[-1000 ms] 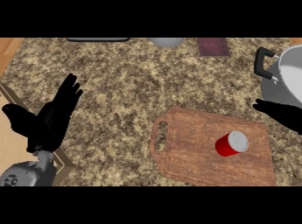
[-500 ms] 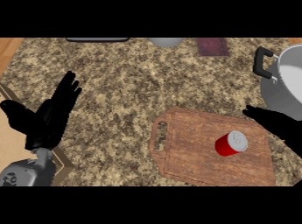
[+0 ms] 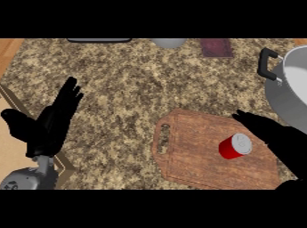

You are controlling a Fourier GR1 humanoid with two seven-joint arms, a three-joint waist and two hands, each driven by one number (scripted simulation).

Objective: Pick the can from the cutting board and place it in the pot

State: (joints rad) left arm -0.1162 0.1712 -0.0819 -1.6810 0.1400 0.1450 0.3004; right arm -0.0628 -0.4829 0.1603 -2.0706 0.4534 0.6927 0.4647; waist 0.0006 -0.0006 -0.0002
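Right hand (image 3: 284,140) over the cutting board (image 3: 198,158), fingers straight and released, tips just beside the red can (image 3: 234,147), not touching as far as visible. Can stands upright near the board's centre. Grey pot (image 3: 297,95) sits at the speckled worktop (image 3: 136,84) right edge. Left hand (image 3: 50,122) rests open at left, fingers up.

The pot (image 3: 300,89) is cut off at the right edge, the right hand (image 3: 293,144) at the lower right.
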